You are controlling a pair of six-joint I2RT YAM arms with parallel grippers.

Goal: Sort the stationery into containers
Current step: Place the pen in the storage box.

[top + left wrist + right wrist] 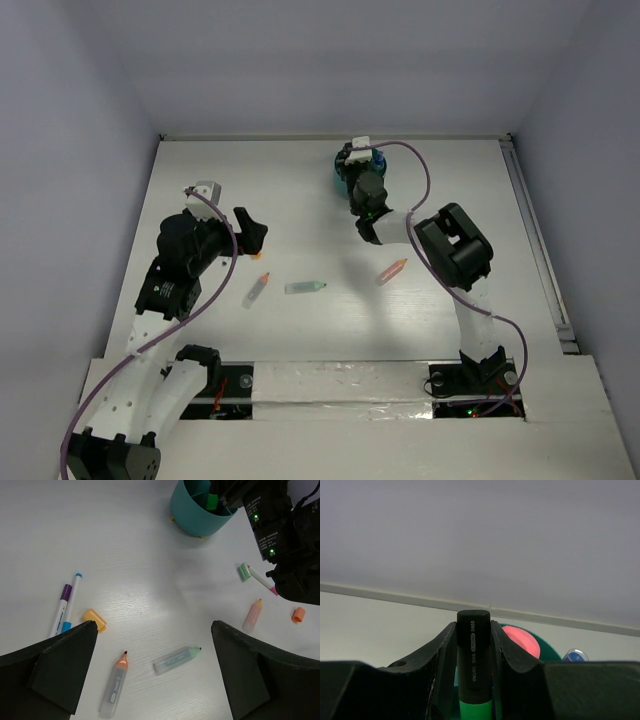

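Right gripper (473,626) pinches the green marker (473,667) upright above the organiser (190,516). Lower it straight down, then release. Left gripper (154,630) stands wide.

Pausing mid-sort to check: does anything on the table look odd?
Yes. The orange-tipped highlighter and the green highlighter lie uncapped with bare tips, and a loose orange cap sits apart from both.

Overhead view looks down; both wrist views, closer, share the teal organiser (190,517).
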